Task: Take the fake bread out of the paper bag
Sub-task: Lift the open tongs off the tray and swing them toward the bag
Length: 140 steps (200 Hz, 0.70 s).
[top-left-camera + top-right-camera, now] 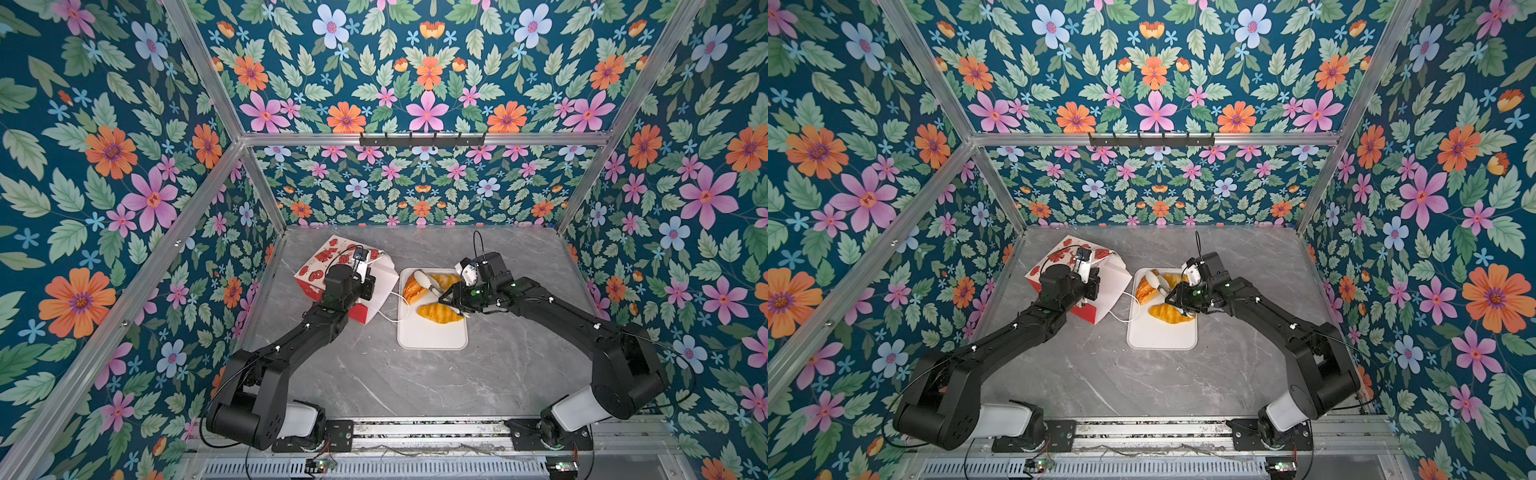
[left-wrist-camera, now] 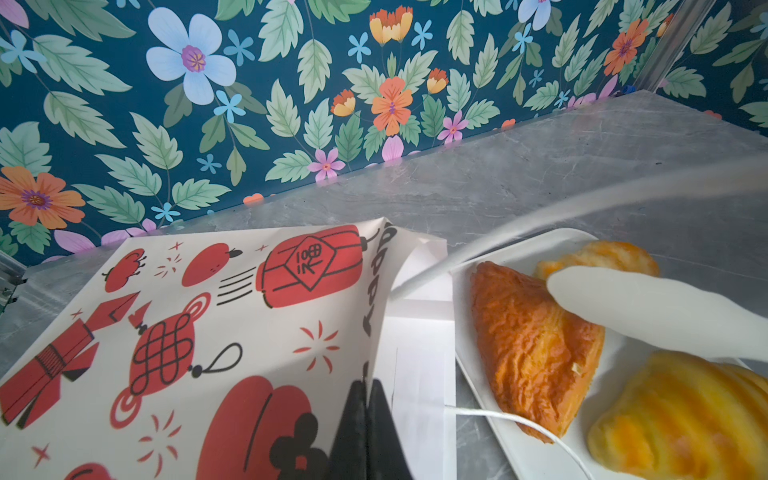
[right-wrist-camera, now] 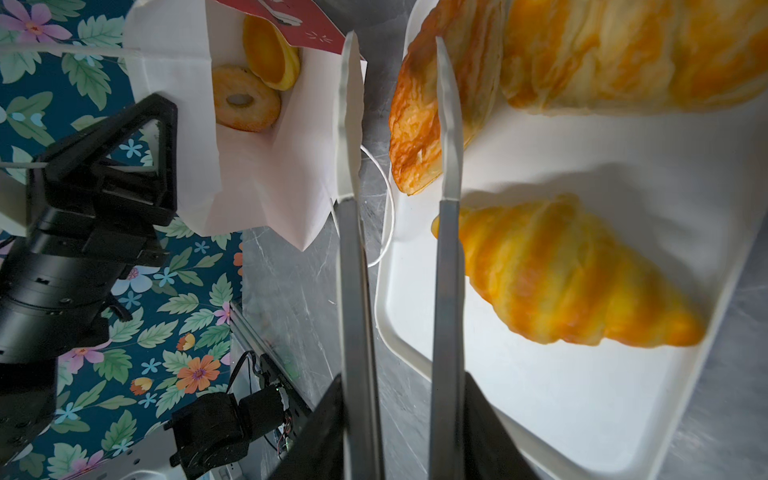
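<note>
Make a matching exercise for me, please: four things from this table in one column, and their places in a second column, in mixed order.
Things:
1 doughnut
2 croissant
3 tongs
4 bag

Places:
a held in the right hand
b lying on the white tray
c pinched at its edge by the left hand
d inside the bag

Pairs: 1-d, 2-b, 3-a, 4-c

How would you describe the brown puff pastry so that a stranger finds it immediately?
Find the white tray on the grey table. The flaky puff lies in its far corner, nearest the red-and-white paper bag. It is triangular and darker brown, unlike the golden croissant and long roll beside it.
</note>
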{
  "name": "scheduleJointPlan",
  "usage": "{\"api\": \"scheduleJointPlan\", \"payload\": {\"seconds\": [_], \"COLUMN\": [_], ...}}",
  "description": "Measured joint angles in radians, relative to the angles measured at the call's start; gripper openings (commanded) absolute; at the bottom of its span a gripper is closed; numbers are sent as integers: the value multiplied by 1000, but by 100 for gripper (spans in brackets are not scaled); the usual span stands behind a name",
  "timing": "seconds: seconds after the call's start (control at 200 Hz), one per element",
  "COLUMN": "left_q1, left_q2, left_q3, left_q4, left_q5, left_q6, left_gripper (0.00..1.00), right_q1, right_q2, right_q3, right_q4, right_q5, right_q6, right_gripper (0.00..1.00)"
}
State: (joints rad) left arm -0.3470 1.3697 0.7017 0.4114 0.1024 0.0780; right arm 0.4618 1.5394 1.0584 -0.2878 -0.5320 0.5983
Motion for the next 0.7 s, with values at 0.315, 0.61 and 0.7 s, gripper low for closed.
{"api": "scheduleJointPlan", "payload": {"seconds": [0.315,0.61,0.7], "left_q1": [0,0,0], "left_q2": [7,8,8], "left_q3": [0,0,0], "left_q4": [0,0,0], "left_q5": [0,0,0], "left_q6": [0,0,0], "left_gripper": [0,0,0], "right_q1": [1,20,22], "right_q2": [46,88,101], "right_q3": [3,36,36], "right_q4": [31,53,54], "right_q5": [-40,-59,-67], "right_q6": [5,5,9], "right_gripper": [40,40,40]}}
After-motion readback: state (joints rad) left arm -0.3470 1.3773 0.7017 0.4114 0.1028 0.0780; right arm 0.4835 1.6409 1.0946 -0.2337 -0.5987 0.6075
